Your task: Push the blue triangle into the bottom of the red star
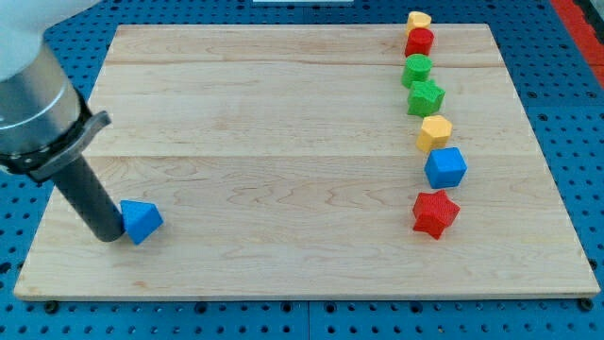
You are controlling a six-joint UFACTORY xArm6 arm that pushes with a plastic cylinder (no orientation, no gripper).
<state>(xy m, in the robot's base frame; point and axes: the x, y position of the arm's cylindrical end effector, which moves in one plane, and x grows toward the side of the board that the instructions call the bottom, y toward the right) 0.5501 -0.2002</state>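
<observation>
The blue triangle point(142, 221) lies near the view's bottom left of the wooden board point(283, 142). My tip point(109, 235) stands right against the triangle's left side, touching it or nearly so. The red star point(435, 212) lies far off at the view's right, a little below the middle of the board. A long stretch of board separates the triangle from the star.
A column of blocks runs down the view's right above the red star: a yellow block point(419, 20), a red block point(419, 42), a green block point(416, 69), a green star point(426, 96), a yellow block point(435, 132) and a blue cube point(445, 168).
</observation>
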